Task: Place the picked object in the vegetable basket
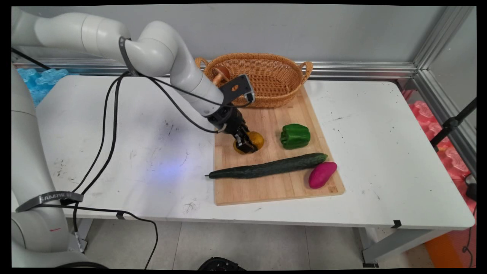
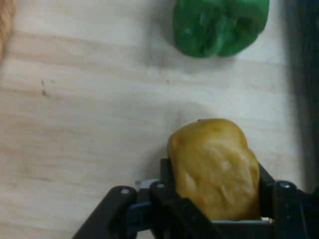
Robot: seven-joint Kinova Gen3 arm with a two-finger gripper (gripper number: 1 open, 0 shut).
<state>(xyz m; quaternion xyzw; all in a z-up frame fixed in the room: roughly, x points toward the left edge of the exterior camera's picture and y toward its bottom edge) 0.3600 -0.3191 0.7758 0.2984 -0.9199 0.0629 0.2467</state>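
My gripper is down on the wooden cutting board, shut on a yellow-brown potato. The hand view shows the potato lying between the two black fingers, resting on the board. A green bell pepper sits just to the right of the potato, and appears at the top of the hand view as well, the pepper. In front of them lies a long dark cucumber, with a magenta sweet potato beside its right end.
A wicker basket stands at the board's far end, with a brown mushroom in its left part. Black cables hang from the arm over the table's left half. The white table stretches right of the board.
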